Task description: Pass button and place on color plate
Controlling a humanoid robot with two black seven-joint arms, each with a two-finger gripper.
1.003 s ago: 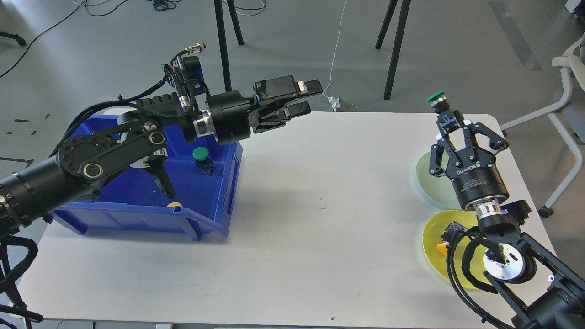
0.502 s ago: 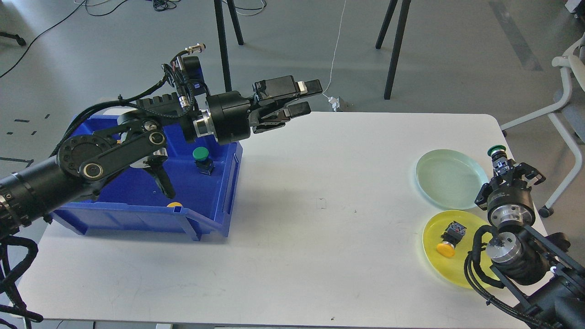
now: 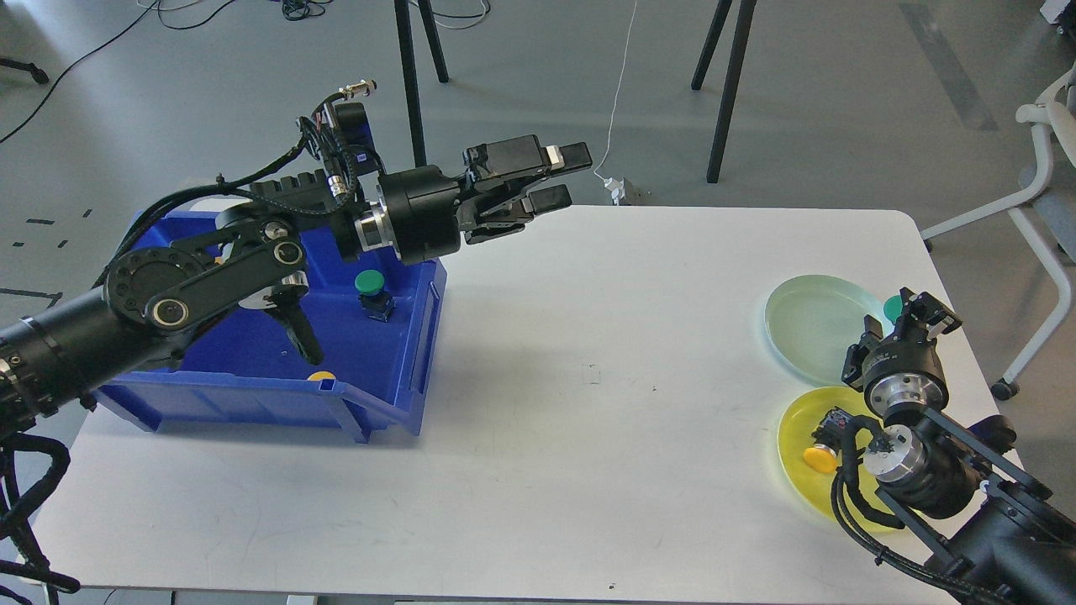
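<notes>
A yellow-capped button (image 3: 821,456) lies on its side in the yellow plate (image 3: 799,491) at the table's right front; my right arm partly covers that plate. My right gripper (image 3: 909,313) is low over the right rim of the pale green plate (image 3: 807,323). It is seen from behind, with a green-capped button (image 3: 893,309) at its fingertips. My left gripper (image 3: 565,176) is open and empty, held in the air past the blue bin's (image 3: 252,382) far right corner. A second yellow cap (image 3: 320,376) peeks out at the bin's front wall.
A green-capped button (image 3: 371,291) stands in the blue bin at the table's left. The white table (image 3: 588,378) has the bin on the left and both plates on the right. A chair frame (image 3: 1046,252) stands off the right edge.
My right gripper has come down from high above the plates to the pale green plate's right rim, with the green-capped button still at its tips. The left arm has barely moved.
</notes>
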